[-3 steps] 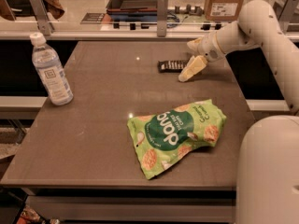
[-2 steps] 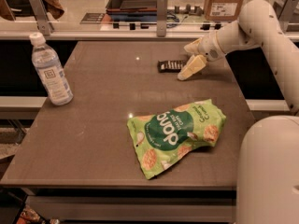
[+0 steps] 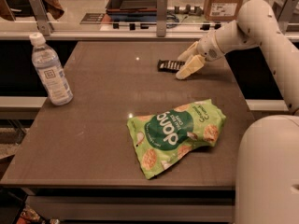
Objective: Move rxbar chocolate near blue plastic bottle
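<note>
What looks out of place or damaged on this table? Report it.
Nothing is spilled or damaged. The green snack bag lies crumpled and askew near the front; the blue plastic bottle stands upright at the left edge; the rxbar chocolate lies flat at the back, the gripper at its right end, jaws open.

Warm, dimmish light from overhead. A small glare spot sits on the tabletop (image 3: pixel 93 134) toward its far edge, left of the pale, well-lit end effector (image 3: pixel 183 65), fingers spread.
</note>
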`<state>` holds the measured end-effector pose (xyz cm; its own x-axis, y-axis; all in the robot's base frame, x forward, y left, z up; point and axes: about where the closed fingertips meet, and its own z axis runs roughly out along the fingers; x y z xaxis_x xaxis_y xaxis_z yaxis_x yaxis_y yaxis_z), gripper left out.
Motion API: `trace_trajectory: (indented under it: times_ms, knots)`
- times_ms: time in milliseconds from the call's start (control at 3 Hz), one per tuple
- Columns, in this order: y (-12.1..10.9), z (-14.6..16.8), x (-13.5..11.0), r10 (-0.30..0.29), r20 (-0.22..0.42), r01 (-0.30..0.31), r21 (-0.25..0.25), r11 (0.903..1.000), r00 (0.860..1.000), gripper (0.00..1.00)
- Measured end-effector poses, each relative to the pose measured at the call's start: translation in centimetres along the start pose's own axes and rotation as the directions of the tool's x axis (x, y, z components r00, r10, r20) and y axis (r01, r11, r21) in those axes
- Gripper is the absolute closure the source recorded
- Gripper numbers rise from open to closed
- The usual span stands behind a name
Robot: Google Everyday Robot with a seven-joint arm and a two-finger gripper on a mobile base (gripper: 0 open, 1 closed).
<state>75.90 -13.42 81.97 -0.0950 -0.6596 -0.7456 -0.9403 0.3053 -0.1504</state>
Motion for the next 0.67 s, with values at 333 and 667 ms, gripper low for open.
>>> trace_trajectory:
  times_ms: [333,667]
  knots:
    - [-0.01,-0.03,-0.03,0.0,0.0,0.0,0.0,1.0,1.0,0.88]
    - [0.0,-0.02,-0.05,0.0,0.0,0.0,0.0,1.0,1.0,1.0]
